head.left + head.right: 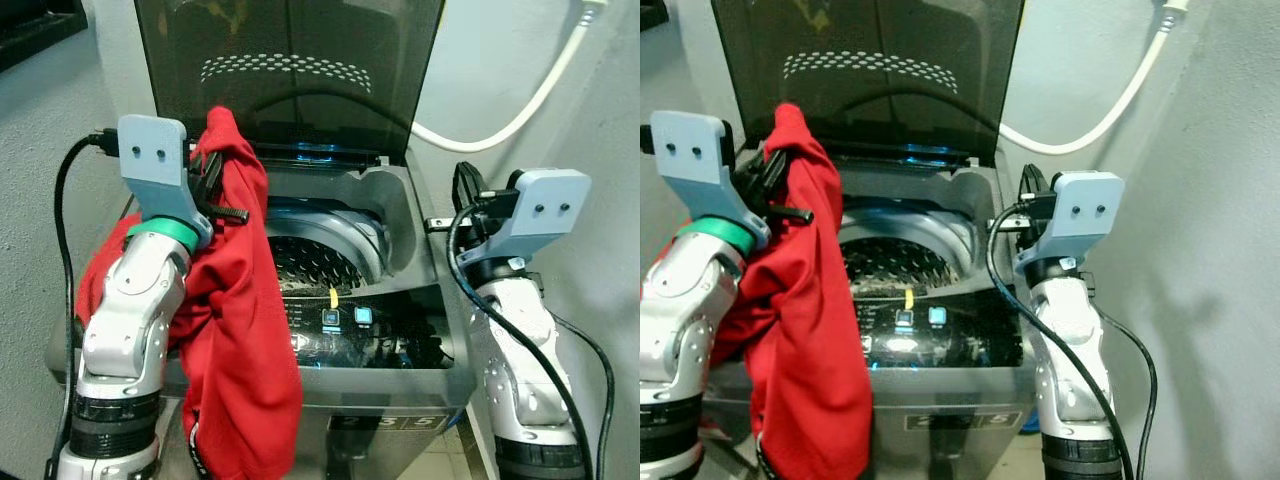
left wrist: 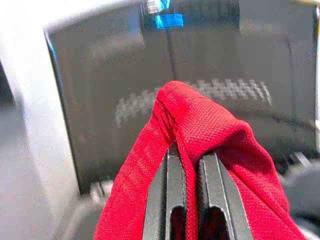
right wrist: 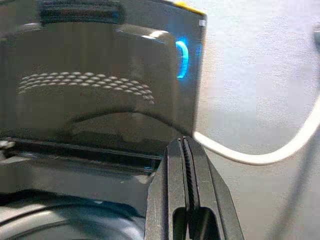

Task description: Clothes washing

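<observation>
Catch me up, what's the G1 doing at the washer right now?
Loading laundry. The left gripper is shut on a red garment, held up at the left edge of the top-loading washing machine; most of the cloth hangs down over the machine's front. The lid is up and the drum is open. The right gripper is shut and holds nothing, raised at the machine's right side.

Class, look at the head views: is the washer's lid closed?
No. The dark lid stands raised behind the open drum, while the left end effector holds the red garment beside it.
</observation>
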Robot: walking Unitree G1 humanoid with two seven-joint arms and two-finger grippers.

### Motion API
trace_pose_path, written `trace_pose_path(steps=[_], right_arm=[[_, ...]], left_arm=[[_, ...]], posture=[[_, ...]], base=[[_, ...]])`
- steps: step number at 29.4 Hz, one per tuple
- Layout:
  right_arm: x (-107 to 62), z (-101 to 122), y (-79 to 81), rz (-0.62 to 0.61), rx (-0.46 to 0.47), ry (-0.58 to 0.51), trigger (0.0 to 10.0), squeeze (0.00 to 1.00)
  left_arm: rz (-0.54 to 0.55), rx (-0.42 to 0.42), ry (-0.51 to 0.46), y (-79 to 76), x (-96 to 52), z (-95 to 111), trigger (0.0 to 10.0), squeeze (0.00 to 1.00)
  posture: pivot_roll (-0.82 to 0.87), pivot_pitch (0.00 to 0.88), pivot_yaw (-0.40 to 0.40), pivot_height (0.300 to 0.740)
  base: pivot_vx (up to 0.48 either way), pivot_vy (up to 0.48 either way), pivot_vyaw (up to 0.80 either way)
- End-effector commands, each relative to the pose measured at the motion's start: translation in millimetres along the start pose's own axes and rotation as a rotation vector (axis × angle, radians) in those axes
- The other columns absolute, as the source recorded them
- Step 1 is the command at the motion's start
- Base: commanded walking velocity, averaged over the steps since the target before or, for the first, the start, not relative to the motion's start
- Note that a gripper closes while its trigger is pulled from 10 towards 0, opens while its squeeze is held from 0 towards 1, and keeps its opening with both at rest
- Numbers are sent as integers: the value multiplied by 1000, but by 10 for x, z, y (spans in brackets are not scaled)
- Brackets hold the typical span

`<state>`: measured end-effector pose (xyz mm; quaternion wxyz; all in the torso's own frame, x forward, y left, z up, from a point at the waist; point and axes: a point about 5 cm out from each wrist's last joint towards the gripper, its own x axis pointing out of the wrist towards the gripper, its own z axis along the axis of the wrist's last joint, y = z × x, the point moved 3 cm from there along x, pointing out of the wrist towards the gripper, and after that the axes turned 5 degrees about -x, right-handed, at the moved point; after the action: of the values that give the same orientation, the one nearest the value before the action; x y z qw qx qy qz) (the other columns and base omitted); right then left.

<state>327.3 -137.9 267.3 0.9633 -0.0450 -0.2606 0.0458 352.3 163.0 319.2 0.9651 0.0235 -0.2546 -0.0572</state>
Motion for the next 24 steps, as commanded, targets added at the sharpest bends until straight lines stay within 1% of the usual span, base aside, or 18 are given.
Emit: trace_pose_path(steps=[1, 5, 6, 7, 8, 9, 10, 11, 13, 15, 17, 18, 19, 20, 21, 22, 23, 24], right_arm=[[31, 67, 35, 24, 12, -31, 10000, 0], [107, 221, -2, -3, 15, -101, 10000, 0], [107, 221, -2, -3, 15, -101, 10000, 0], [122, 255, -48, -34, 11, -116, 10000, 0], [122, 255, -48, -34, 11, -116, 10000, 0], [133, 313, -114, -76, -7, -140, 10000, 0], [133, 313, -114, -76, -7, -140, 10000, 0], [135, 330, -133, -84, -16, -147, 10000, 0], [135, 330, -133, -84, -16, -147, 10000, 0], [111, 303, -85, -34, -34, -126, 10000, 0], [111, 303, -85, -34, -34, -126, 10000, 0], [100, 281, -50, -3, -39, -112, 10000, 0], [73, 230, 15, 68, -49, -81, 10000, 0], [73, 230, 15, 68, -49, -81, 10000, 0], [51, 182, 58, 123, -56, -49, 10000, 0], [36, 142, 69, 174, -68, -22, 10000, 0], [36, 142, 69, 174, -68, -22, 10000, 0], [20, 126, 69, 215, -70, -9, 10000, 0]], left_arm=[[-30, 26, -56, -41, 84, 70, 10000, 0], [-61, 29, -147, -105, 615, 249, 10000, 0], [-61, 29, -147, -105, 615, 249, 10000, 0], [-77, 45, -185, -178, 751, 357, 10000, 0], [-77, 45, -185, -178, 751, 357, 10000, 0], [-139, 61, -232, -371, 920, 530, 10000, 0], [-139, 61, -232, -371, 920, 530, 10000, 0], [-204, 53, -214, -503, 966, 529, 10000, 0], [-204, 53, -214, -503, 966, 529, 10000, 0], [-552, -13, -6, -981, 801, 105, 10000, 0], [-552, -13, -6, -981, 801, 105, 10000, 0], [-656, -47, 51, -1107, 707, -24, 10000, 0], [-758, -51, 87, -1139, 527, -103, 10000, 0], [-758, -51, 87, -1139, 527, -103, 10000, 0], [-820, -38, 92, -1125, 404, -125, 10000, 0], [-824, 9, 89, -971, 307, -71, 10000, 0], [-824, 9, 89, -971, 307, -71, 10000, 0], [-802, 24, 90, -829, 241, 4, 10000, 0]], posture=[[87, 19, 3, 740], [92, 25, -15, 740], [92, 25, -15, 740], [86, 26, -16, 740], [86, 26, -16, 740], [86, 26, -16, 740], [86, 26, -16, 740], [55, 21, 0, 740], [55, 21, 0, 740], [41, 17, 16, 740], [41, 17, 16, 740], [41, 17, 16, 740], [35, 17, 24, 740], [35, 17, 24, 740], [35, 18, 28, 740], [34, 17, 30, 740], [34, 17, 30, 740], [42, 18, 30, 740]], base=[[0, 0, 0], [0, 0, 0], [0, 0, 0], [0, 0, 0], [0, 0, 0], [0, 0, 0], [0, 0, 0], [0, 0, 0], [0, 0, 0], [0, 0, 0], [0, 0, 0], [0, 0, 0], [0, 0, 0], [0, 0, 0], [0, 0, 0], [0, 0, 0], [0, 0, 0], [0, 0, 0]])
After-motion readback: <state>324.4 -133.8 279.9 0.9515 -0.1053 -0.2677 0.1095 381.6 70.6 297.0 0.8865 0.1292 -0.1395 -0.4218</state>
